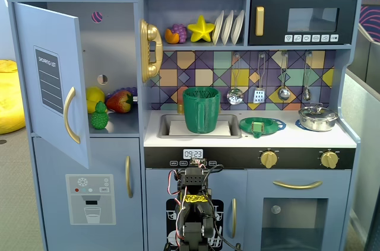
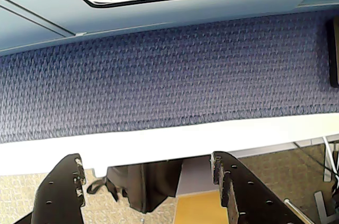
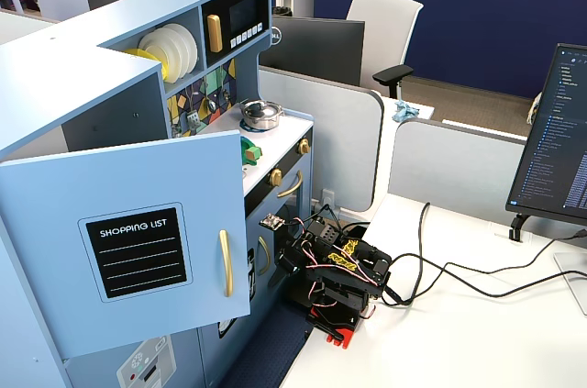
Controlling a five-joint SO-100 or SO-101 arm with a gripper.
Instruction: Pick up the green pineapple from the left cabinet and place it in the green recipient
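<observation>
Fixed view: pineapple point(image 1: 99, 117) upright on open cabinet point(image 1: 113, 55) shelf, up and left of folded arm; gripper point(image 2: 148, 181) empty, jaws apart; cup point(image 1: 201, 109) in sink.

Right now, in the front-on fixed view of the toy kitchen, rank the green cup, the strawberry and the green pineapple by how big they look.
1. The green recipient, standing in the sink, looks clearly largest.
2. The strawberry, in the left cabinet.
3. The green pineapple, a little smaller than the strawberry, though it sits slightly nearer the camera.
</observation>
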